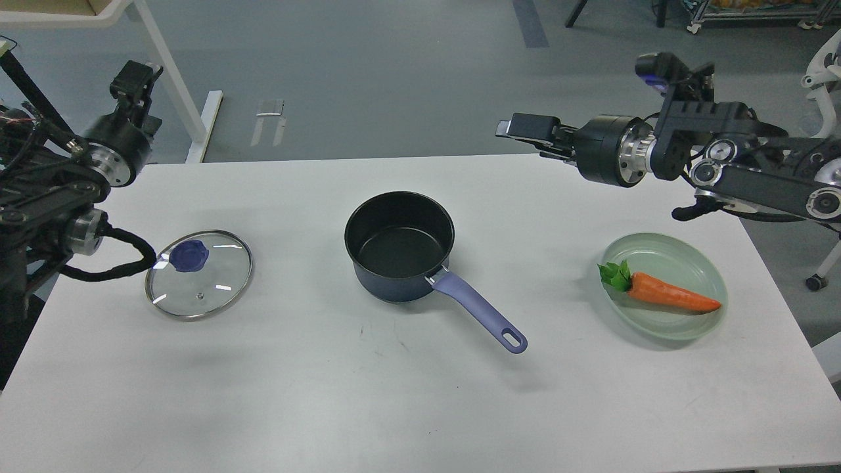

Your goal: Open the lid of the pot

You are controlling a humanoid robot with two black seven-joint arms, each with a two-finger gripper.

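Note:
The dark blue pot (399, 246) stands uncovered at the middle of the white table (328, 394), its purple handle (476, 312) pointing to the front right. The glass lid (199, 272) with a blue knob (189, 255) lies flat on the table to the pot's left. My left gripper (135, 73) is raised above the table's far left corner, well clear of the lid; its fingers cannot be told apart. My right gripper (525, 126) is raised over the table's far edge, behind and right of the pot, holding nothing; its opening is unclear.
A pale green plate (683, 263) holding an orange carrot (670, 295) sits at the right of the table. A white desk leg (171, 79) stands on the floor beyond the far left corner. A white chair (824, 85) is at the far right.

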